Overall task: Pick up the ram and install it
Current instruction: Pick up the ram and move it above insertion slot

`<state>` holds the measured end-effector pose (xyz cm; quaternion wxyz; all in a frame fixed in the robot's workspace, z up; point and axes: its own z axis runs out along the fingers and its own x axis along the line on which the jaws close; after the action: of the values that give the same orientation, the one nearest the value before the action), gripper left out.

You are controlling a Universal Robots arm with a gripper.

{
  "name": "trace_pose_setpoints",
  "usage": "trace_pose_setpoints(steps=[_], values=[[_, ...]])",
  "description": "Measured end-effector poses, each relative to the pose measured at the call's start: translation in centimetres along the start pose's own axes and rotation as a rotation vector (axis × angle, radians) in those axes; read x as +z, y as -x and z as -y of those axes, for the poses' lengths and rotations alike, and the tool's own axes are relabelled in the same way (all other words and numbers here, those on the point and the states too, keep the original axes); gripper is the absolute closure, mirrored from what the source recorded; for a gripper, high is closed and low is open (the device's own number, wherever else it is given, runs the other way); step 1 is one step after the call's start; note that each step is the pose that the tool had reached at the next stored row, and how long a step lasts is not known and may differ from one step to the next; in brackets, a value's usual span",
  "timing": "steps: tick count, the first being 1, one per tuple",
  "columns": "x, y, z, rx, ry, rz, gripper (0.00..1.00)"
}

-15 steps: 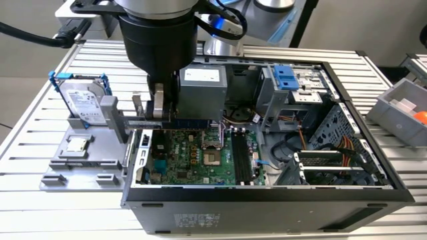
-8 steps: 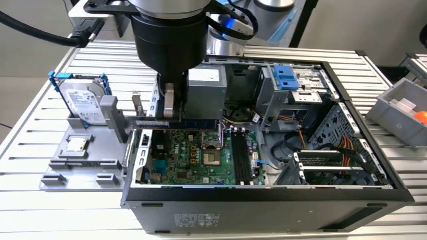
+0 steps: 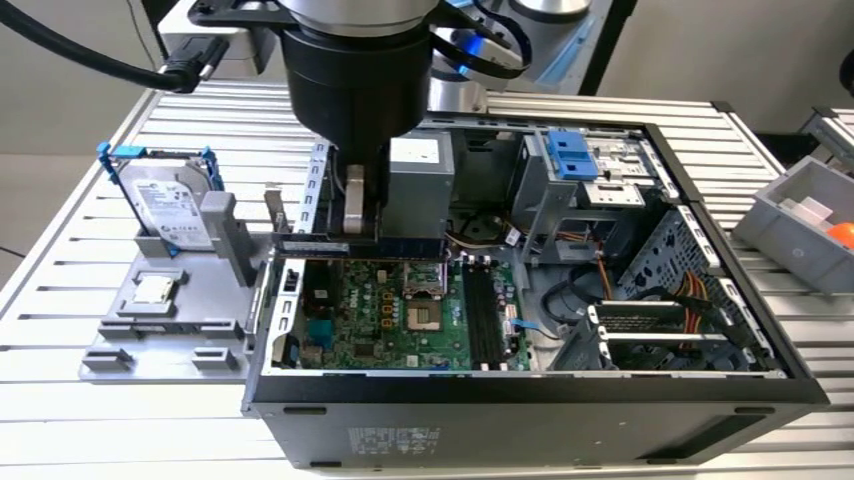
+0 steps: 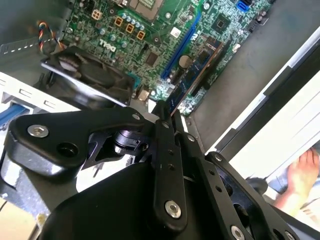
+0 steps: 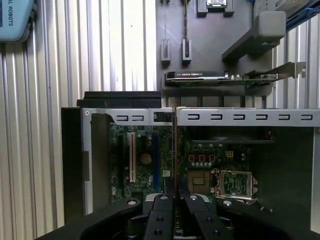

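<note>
The ram (image 3: 314, 245) is clamped edge-on between the pincer's (image 3: 358, 234) closed fingers, reaching beyond their tips. Beneath the pincer lies the motherboard (image 3: 380, 318) inside the open computer case (image 3: 534, 400). The hard drive (image 3: 167, 205) stands off to one side.

In the exterior view the arm (image 3: 358, 70) is cut off by the upper edge. The middle of the ram (image 3: 310, 245) is covered by a finger of the end effector (image 3: 355, 232) clamped on it. The grey bin (image 3: 801, 215) is cropped at the exterior view's right. In the first wrist view the ram (image 5: 174, 145) is seen edge-on, so its chips are hidden. In the second wrist view its near end is concealed behind the end effector (image 4: 162, 107), and a hand (image 4: 306, 172) is cut off at the edge.
</note>
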<state>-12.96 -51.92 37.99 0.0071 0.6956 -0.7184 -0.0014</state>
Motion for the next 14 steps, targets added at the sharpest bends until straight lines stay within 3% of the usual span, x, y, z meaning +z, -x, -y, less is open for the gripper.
trace_pose_setpoints(steps=[14], values=[[-0.02, 0.25, 1.41, 0.001, 0.0, -0.0025, 1.0]])
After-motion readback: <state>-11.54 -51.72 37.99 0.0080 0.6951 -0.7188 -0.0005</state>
